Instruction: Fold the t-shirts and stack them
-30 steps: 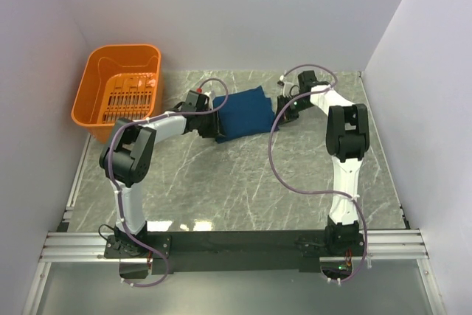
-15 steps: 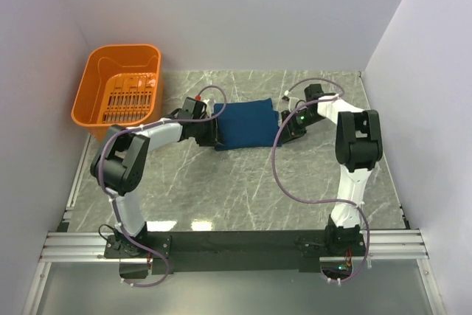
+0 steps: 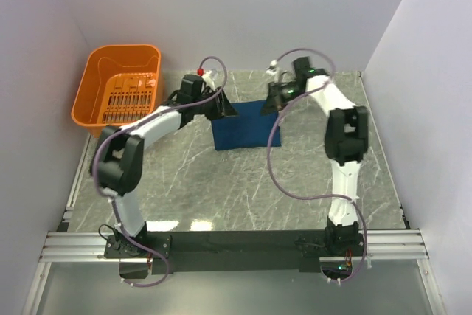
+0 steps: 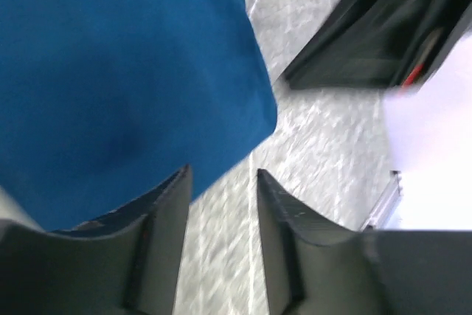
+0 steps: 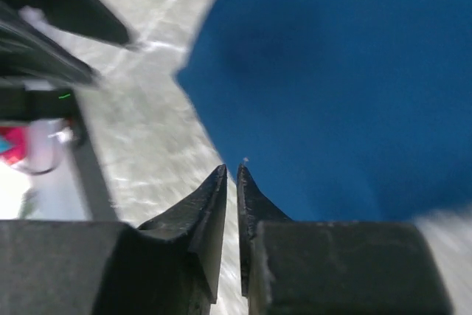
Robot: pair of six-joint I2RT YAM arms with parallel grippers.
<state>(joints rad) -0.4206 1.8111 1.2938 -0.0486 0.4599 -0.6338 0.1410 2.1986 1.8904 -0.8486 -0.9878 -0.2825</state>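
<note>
A folded dark blue t-shirt [image 3: 240,127] lay flat on the marble table [image 3: 221,182], well to the right of the orange basket [image 3: 87,112]. The left gripper [image 3: 226,109] hovered over the shirt's far corner nearest the basket, jaws partly apart, holding nothing. The right gripper [image 3: 270,102] hovered over the far corner away from the basket, jaws almost closed and empty.

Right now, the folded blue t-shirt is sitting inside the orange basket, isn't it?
Not quite. The folded blue t-shirt is not inside the orange basket. It lies flat on the marble table, off to the right of the basket. The top external view shows this.
</note>
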